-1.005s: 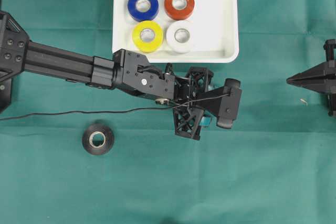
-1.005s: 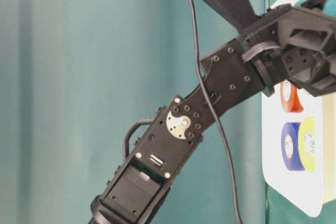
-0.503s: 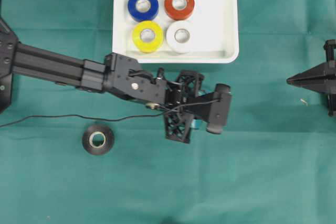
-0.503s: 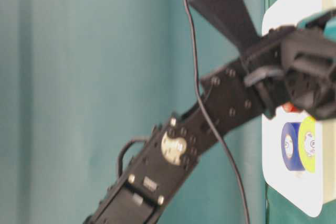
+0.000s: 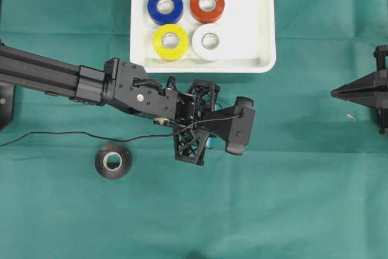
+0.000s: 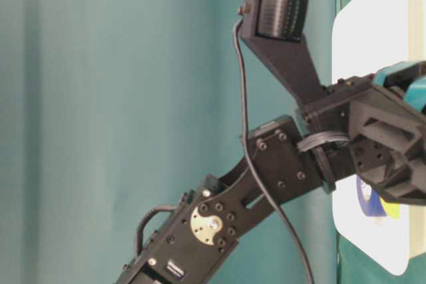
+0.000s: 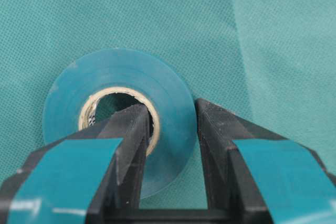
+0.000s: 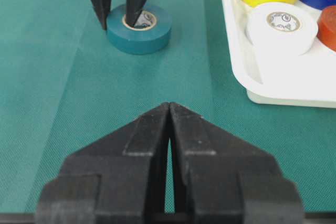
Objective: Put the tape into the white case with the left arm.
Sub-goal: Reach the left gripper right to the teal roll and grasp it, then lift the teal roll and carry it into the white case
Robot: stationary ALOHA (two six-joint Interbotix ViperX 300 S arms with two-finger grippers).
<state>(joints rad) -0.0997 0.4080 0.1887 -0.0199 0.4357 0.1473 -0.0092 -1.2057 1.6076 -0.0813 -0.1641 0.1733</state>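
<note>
**Left end effector pinching teal tape, dragged left alongside case**

Left end effector (image 7: 170, 129) was clamped on the teal tape's (image 7: 118, 114) wall, one finger in the core. Tape sat on the bench (image 5: 291, 198), not lifted. Over the last second the arm moved left alongside the white case (image 5: 262, 22); four rolls already in. Black tape (image 5: 113, 161) still out. Right end effector (image 8: 169, 129) pressed together, idle.

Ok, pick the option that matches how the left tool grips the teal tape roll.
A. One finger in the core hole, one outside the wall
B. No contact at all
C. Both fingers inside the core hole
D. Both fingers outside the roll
A: in the left wrist view, the left tool has one finger in the teal tape roll's core and the other outside its wall.
</note>
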